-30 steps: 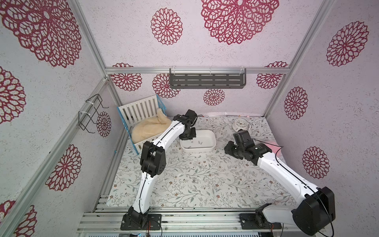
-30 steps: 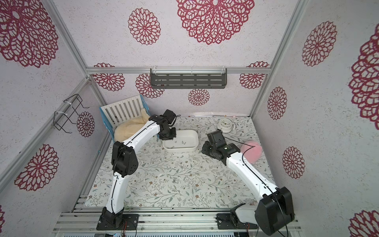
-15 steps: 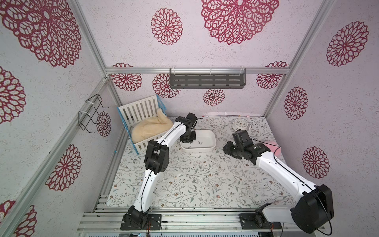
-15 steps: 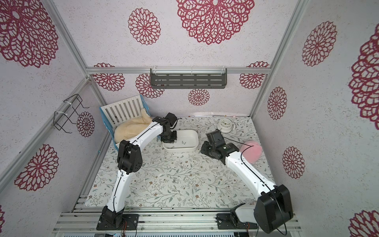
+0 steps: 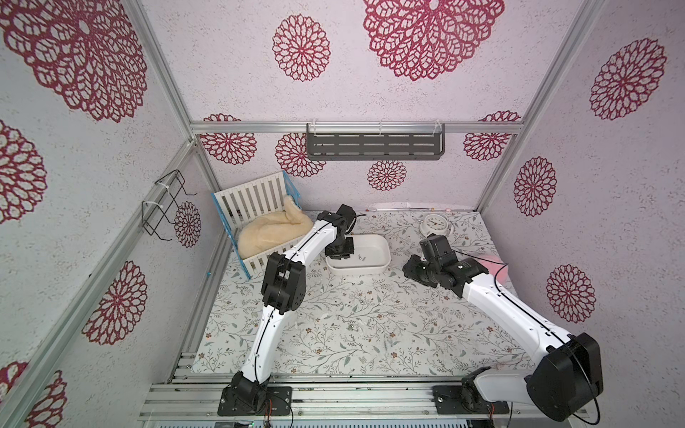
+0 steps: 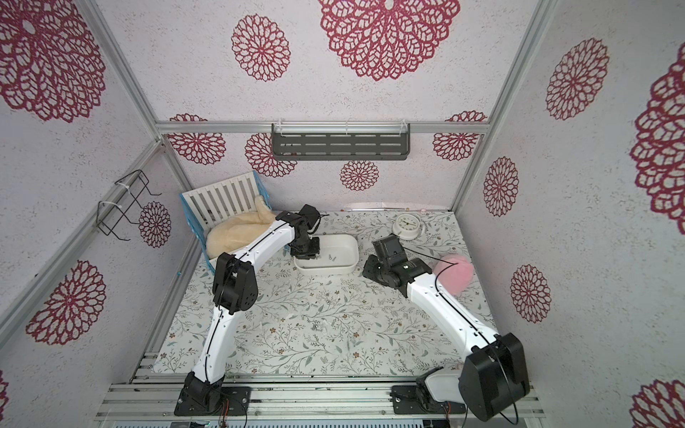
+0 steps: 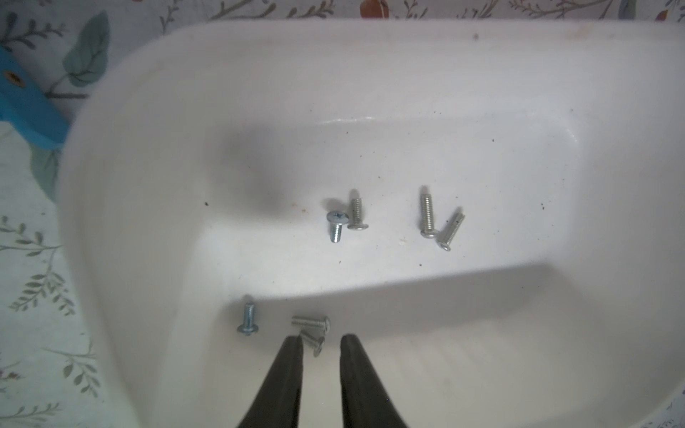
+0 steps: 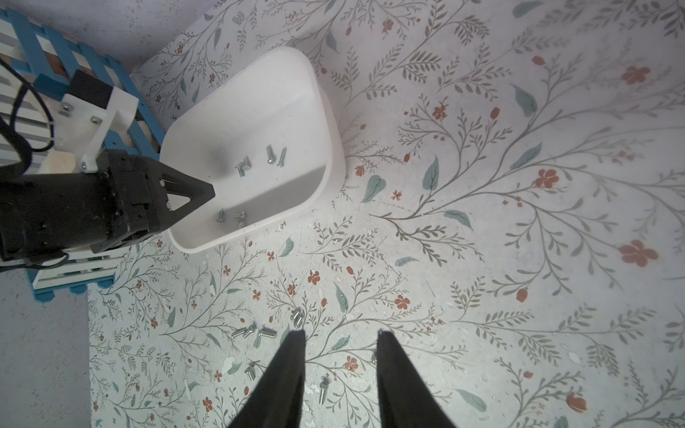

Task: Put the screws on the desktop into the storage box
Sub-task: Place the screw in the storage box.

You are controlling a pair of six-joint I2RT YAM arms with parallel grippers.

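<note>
Left gripper [image 7: 321, 336] hangs low inside the storage box [image 7: 122, 207], over one end of it. Its jaws stand a little apart and clamp nothing. One screw [image 7: 314, 342] lies on the box floor right at my fingertip; I cannot tell whether it touches the pad. Two more lie just beside it, and four others [image 7: 357, 215] sit nearer the middle of the box.

Right gripper [image 8: 341, 332] hovers above the desktop [image 8: 482, 222], outside the box and off its long side. Its jaws are parted and empty. Several loose screws [image 8: 255, 331] lie scattered on the desktop near its fingertips.

I judge this to be the release of a delivered screw. To finish it well I should spread the left jaws wider before rising, so the screw cannot cling to a pad. I should then lift straight up, clear of the box wall, so that I do not nudge the box. For the next pick I should single out one screw, set the jaws across its shaft and press the tips down to the surface, since the printed leaves mask such small parts.
</note>
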